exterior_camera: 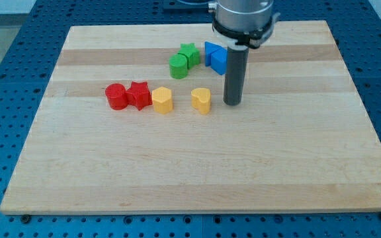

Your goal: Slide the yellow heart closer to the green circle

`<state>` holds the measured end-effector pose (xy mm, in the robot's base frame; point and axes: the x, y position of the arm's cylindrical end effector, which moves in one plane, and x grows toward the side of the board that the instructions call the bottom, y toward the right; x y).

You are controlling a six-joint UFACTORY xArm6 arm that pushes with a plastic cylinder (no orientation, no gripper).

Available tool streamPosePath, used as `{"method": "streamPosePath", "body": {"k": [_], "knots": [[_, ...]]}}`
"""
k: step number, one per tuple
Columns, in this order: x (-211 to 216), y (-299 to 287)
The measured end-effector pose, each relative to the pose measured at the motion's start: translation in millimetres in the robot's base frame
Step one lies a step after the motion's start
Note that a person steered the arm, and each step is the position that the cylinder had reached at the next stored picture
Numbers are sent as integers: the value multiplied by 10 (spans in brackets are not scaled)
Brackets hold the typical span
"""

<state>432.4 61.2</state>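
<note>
The yellow heart lies on the wooden board near the middle, slightly towards the view's top. The green circle sits above and a little left of it, touching a green star. My tip rests on the board just to the right of the yellow heart, with a small gap between them. The rod stands upright and hides part of a blue block behind it.
A yellow hexagon lies left of the heart, then a red star and a red circle in a row. A blue triangle and a blue cube sit right of the green star. The wooden board ends at the view's bottom.
</note>
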Motion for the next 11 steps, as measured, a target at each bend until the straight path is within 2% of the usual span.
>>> {"method": "streamPosePath", "body": {"k": [1,4,8,11], "knots": [[158,-12],[177,-341],[-129,-668],[-6,-1040]]}}
